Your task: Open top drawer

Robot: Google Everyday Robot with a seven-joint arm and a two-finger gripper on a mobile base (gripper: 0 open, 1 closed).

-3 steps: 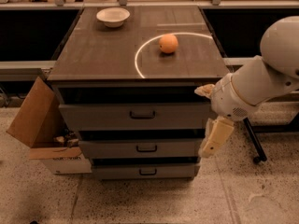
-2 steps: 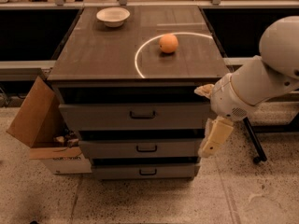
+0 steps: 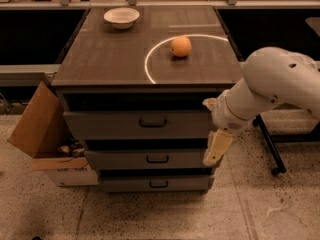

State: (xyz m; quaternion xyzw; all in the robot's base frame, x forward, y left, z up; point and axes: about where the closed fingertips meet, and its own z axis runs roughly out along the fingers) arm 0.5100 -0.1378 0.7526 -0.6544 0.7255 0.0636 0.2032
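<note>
The top drawer (image 3: 110, 126) is the widest grey front of the cabinet, just under the dark tabletop, with a small dark bail handle (image 3: 153, 122) at its centre. A dark gap shows above its front. Two narrower grey drawer fronts (image 3: 125, 160) sit below it with like handles. My gripper (image 3: 217, 149) hangs pointing down at the cabinet's right front corner, beside the right end of the top and middle drawers. It is well right of the top handle and touches no handle.
An orange (image 3: 181, 46) lies inside a white ring on the tabletop, and a white bowl (image 3: 121, 17) stands at the back left. An open cardboard box (image 3: 40, 134) leans against the cabinet's left side. A black wheeled stand leg (image 3: 270, 149) is right of my arm.
My arm has swung left and lower, bringing the gripper closer to the cabinet's right front corner. The drawers, orange and bowl have not moved.
</note>
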